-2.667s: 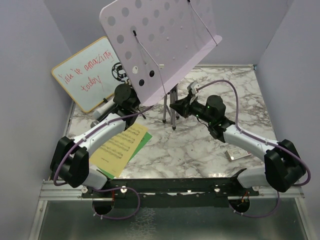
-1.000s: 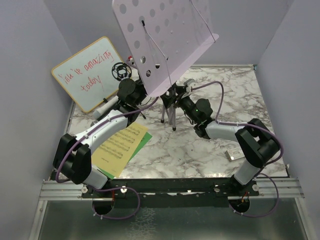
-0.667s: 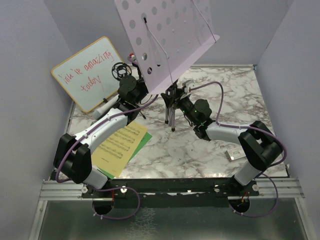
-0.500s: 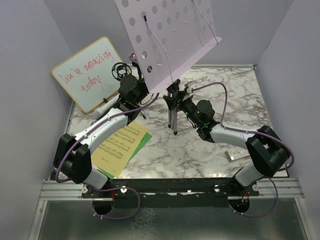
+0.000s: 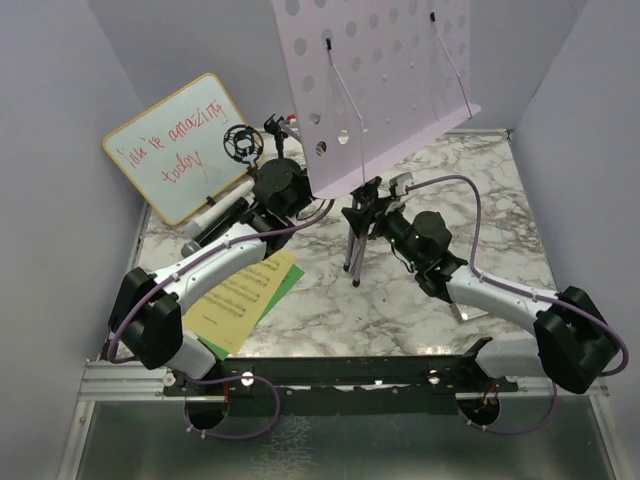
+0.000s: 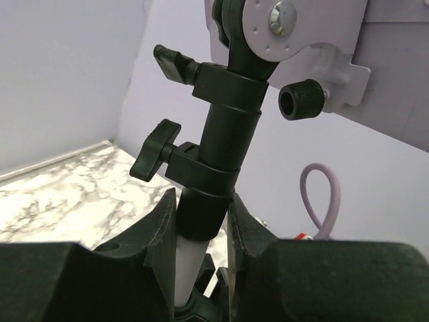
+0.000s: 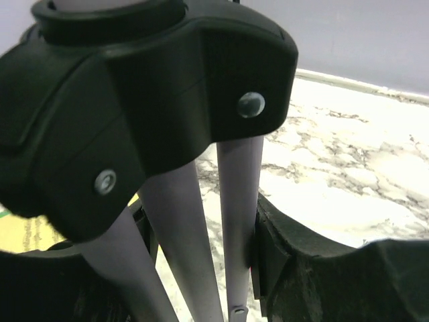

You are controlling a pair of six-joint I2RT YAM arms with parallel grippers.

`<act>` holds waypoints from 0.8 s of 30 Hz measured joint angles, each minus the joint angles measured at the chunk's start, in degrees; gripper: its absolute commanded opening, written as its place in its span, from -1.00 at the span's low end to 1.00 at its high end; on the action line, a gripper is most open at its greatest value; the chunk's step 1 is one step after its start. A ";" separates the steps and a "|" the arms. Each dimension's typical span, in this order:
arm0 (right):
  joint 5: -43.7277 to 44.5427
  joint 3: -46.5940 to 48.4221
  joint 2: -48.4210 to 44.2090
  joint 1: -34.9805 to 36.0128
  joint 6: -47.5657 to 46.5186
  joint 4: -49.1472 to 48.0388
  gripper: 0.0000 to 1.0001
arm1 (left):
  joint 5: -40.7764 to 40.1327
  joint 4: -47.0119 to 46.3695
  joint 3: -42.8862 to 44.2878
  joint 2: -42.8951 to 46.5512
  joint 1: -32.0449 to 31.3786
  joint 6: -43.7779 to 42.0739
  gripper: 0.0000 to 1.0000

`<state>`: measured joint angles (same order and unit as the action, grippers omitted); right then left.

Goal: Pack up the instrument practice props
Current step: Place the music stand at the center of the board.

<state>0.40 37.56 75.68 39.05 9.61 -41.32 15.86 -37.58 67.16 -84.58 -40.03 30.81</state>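
Note:
The lilac perforated music rack [image 5: 385, 75] stands tall at the back centre, with its grey legs [image 5: 354, 245] drawn together. My left gripper [image 5: 298, 193] is shut on the rack's black post collar [image 6: 220, 161], one finger [image 6: 163, 225] on each side. My right gripper [image 5: 368, 215] is shut round the folded legs [image 7: 236, 215] just under the black hub [image 7: 154, 80], with its right pad [image 7: 275, 261] against a leg. Yellow [image 5: 238, 298] and green [image 5: 290, 282] music sheets lie at the front left. The black mic tripod with ring mount [image 5: 240, 143] stands by the whiteboard. A microphone [image 5: 213, 212] lies half hidden behind my left arm.
A wood-framed whiteboard with red writing [image 5: 175, 148] leans at the back left. A small white device [image 5: 468, 311] lies at the front right, mostly under my right arm. Lilac walls enclose the marble table [image 5: 500, 200] on three sides.
The rack has shifted to the right. My right gripper has closed on the gathered legs. The left grip is unchanged.

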 measured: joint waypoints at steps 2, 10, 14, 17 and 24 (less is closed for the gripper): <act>-0.09 -1.51 -2.43 0.00 1.64 1.25 -0.23 | 0.22 0.00 0.24 -0.26 -1.40 0.02 -1.00; -0.76 -5.35 -12.07 0.28 8.98 10.32 -0.84 | -0.39 0.50 0.33 -0.92 -5.03 3.89 -1.00; -2.78 -5.44 -15.08 0.66 13.57 16.79 -0.97 | -2.14 2.73 0.00 -1.18 -5.11 8.04 -1.00; -4.22 -5.81 -16.55 0.81 17.18 20.44 -0.99 | -3.76 4.20 -0.52 -1.73 -5.09 10.93 -1.00; -5.68 -8.22 -19.87 1.36 24.30 26.25 -0.99 | -6.01 4.79 -3.28 -3.26 -5.11 17.00 -1.00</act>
<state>-5.28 29.34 55.81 40.40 33.91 -15.07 9.85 -32.80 63.88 -87.83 -45.15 47.81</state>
